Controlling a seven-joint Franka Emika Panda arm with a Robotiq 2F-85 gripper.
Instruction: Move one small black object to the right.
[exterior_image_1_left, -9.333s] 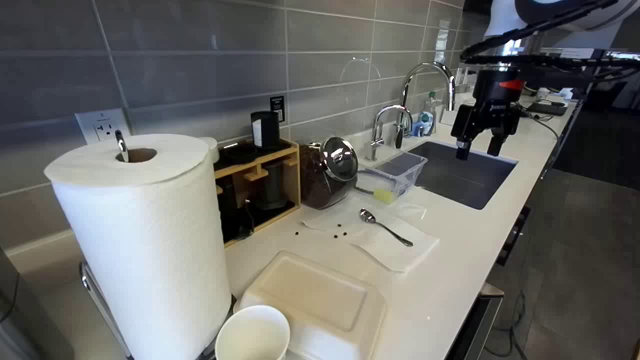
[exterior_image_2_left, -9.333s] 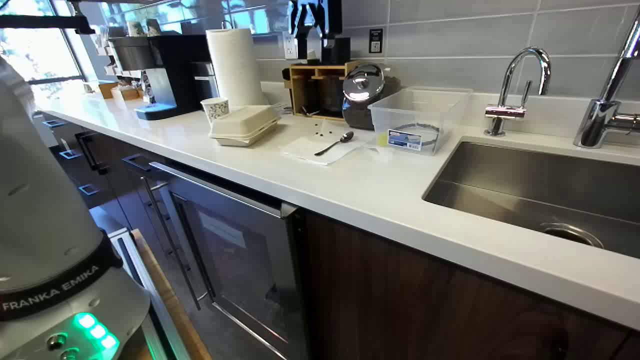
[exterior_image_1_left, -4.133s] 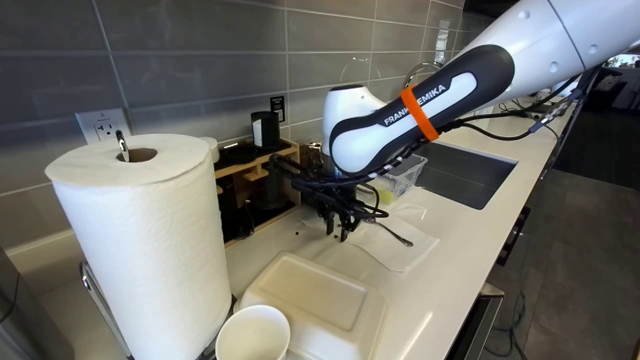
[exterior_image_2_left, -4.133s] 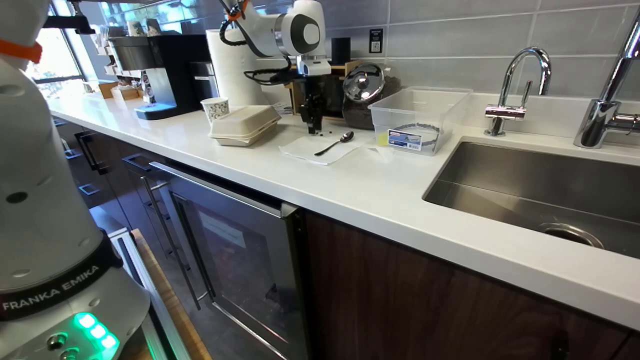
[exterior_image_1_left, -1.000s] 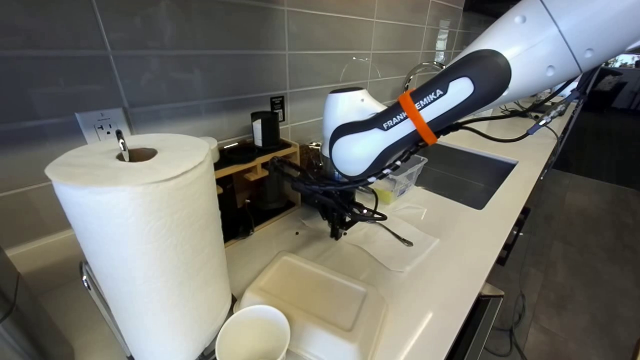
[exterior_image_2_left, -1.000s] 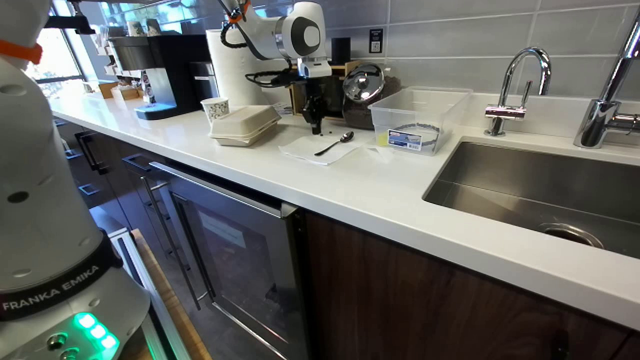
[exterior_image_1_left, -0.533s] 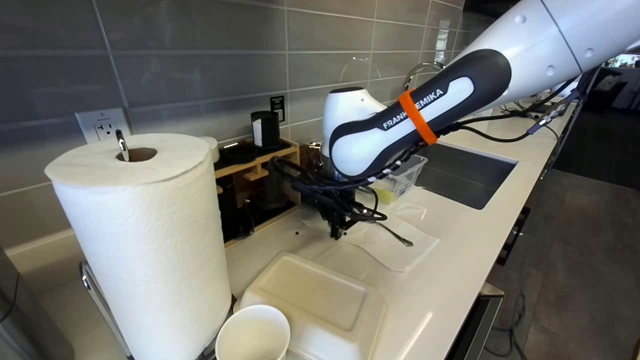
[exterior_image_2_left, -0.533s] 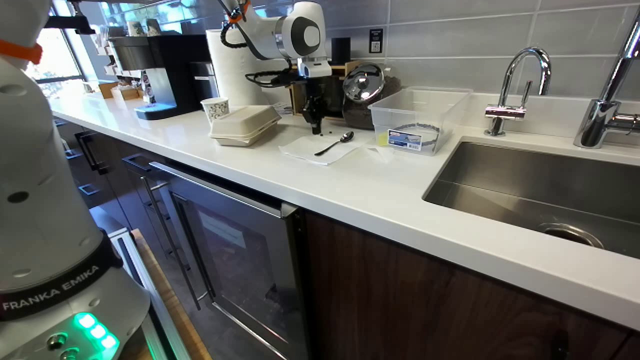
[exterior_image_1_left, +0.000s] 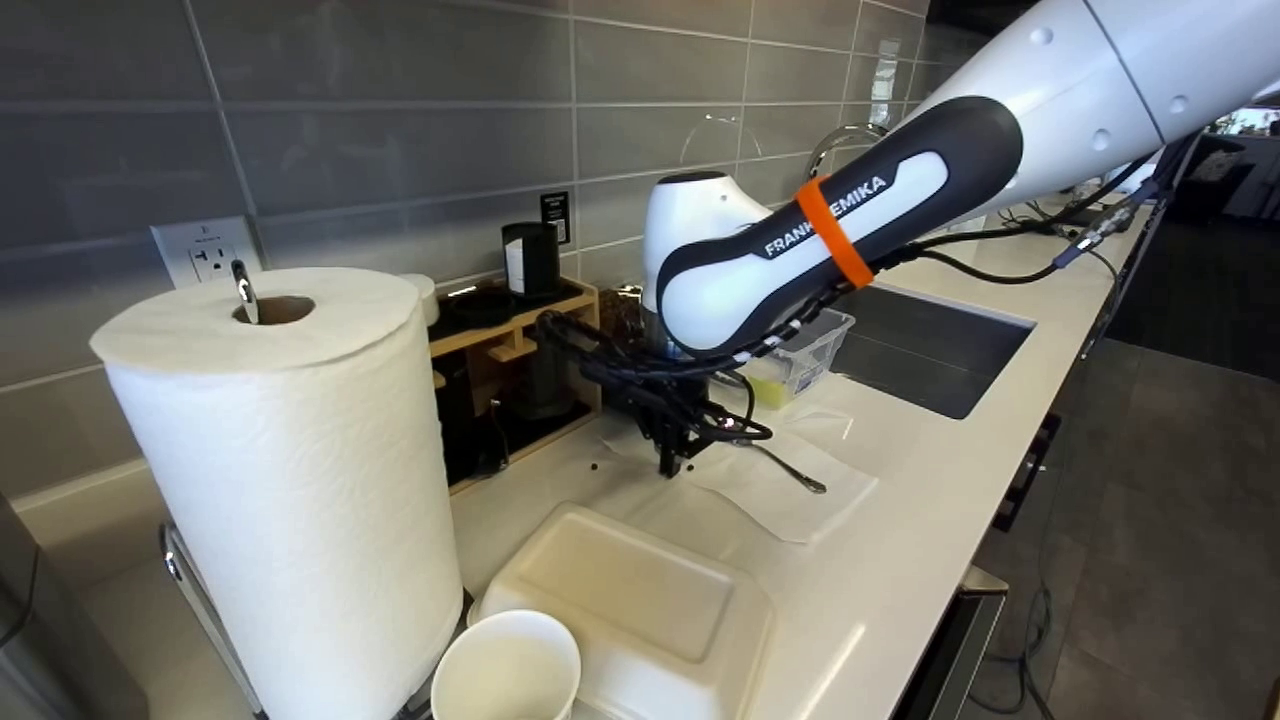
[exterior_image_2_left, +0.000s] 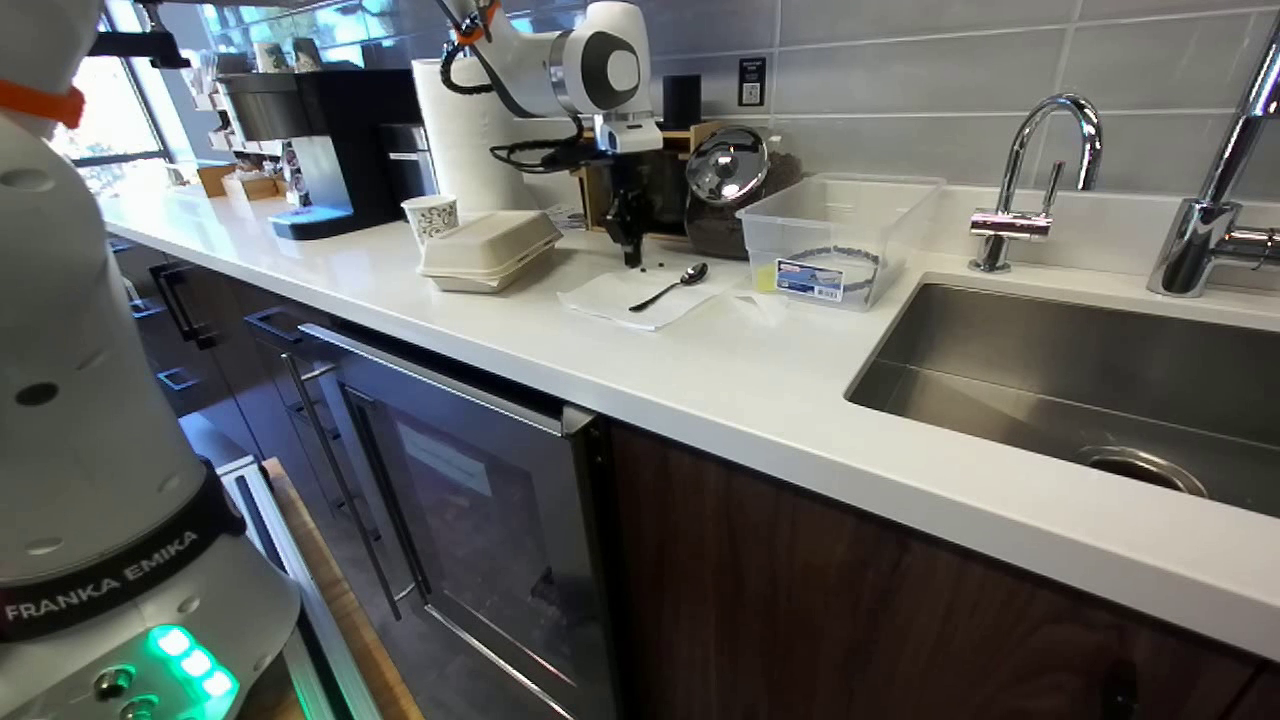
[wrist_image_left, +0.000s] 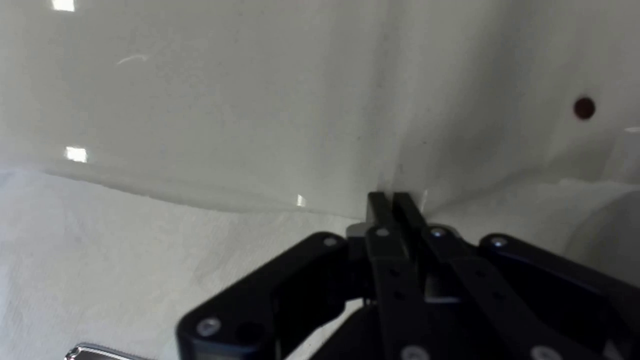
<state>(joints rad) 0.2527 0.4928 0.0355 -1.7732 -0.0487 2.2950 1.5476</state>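
Small black objects, bean-sized, lie on the white counter by the paper towel sheet. One black object (exterior_image_1_left: 594, 466) sits apart, left of my gripper (exterior_image_1_left: 669, 470); it appears to be the dark red-brown dot (wrist_image_left: 584, 107) in the wrist view. Just right of the fingertips is another black object (exterior_image_1_left: 690, 467). Two dark specks, including this black speck (exterior_image_2_left: 660, 266), show beside my gripper (exterior_image_2_left: 632, 264) in an exterior view. My gripper (wrist_image_left: 391, 196) points down at the counter, shut, with a thin dark slit between its fingertips. I cannot see whether a small object is pinched there.
A spoon (exterior_image_1_left: 790, 470) lies on the paper towel sheet (exterior_image_1_left: 800, 510), right of the gripper. A takeout box (exterior_image_1_left: 630, 590), paper cup (exterior_image_1_left: 507, 665) and towel roll (exterior_image_1_left: 270, 480) stand nearer the camera. Behind are a wooden rack (exterior_image_1_left: 515, 350), glass jar (exterior_image_2_left: 725, 190) and clear bin (exterior_image_2_left: 840, 230).
Earlier the arm was over by the sink, then came down at the black objects with fingers apart; they have since closed. In the last half second the fingertips have risen very slightly.
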